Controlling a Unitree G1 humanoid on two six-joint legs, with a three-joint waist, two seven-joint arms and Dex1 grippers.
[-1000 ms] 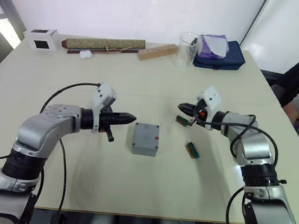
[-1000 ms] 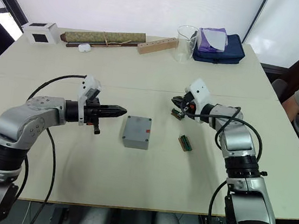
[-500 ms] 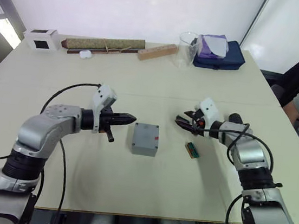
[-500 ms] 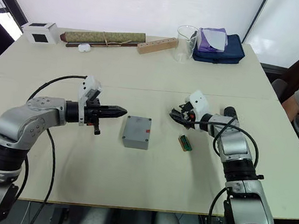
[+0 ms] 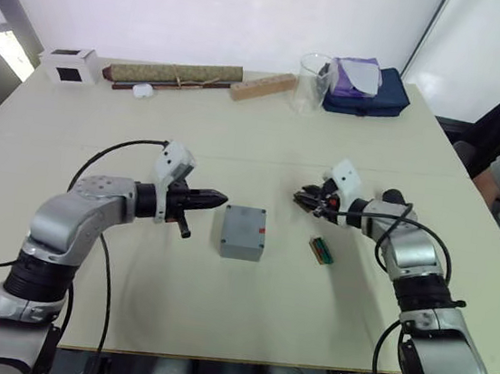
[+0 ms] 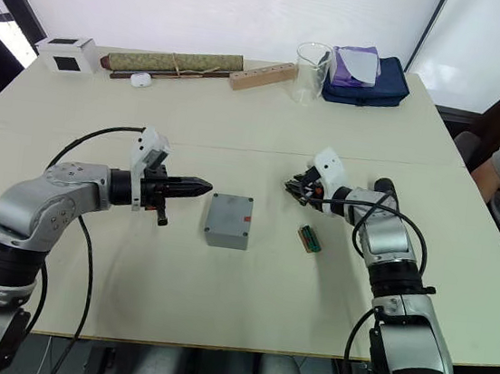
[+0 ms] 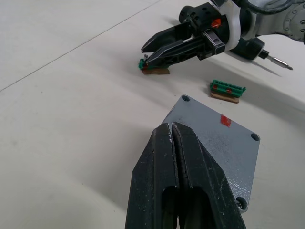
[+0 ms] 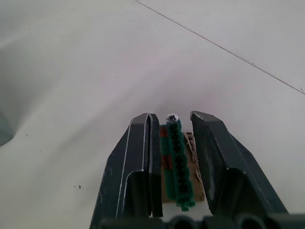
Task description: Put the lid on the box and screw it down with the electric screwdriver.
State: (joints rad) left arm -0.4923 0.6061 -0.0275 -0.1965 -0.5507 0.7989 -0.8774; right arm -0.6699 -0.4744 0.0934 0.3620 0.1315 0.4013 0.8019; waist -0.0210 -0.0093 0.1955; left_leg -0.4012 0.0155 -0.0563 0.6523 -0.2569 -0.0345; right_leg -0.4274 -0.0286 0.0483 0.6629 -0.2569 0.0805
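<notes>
The box sits at frame centre on the tabletop, its lid already on top with a red mark showing. The left tool, fingers pressed together and empty, points at the box from its left, just short of touching; the screwdriver lies on the tabletop by the right arm. The right tool, right of centre and well apart from the box, has its fingers narrowly parted around a small green screw holder resting on the tabletop.

Risk: closing on that holder could knock the screw at its end out of place. The left tool could also nudge the unscrewed lid askew.
</notes>
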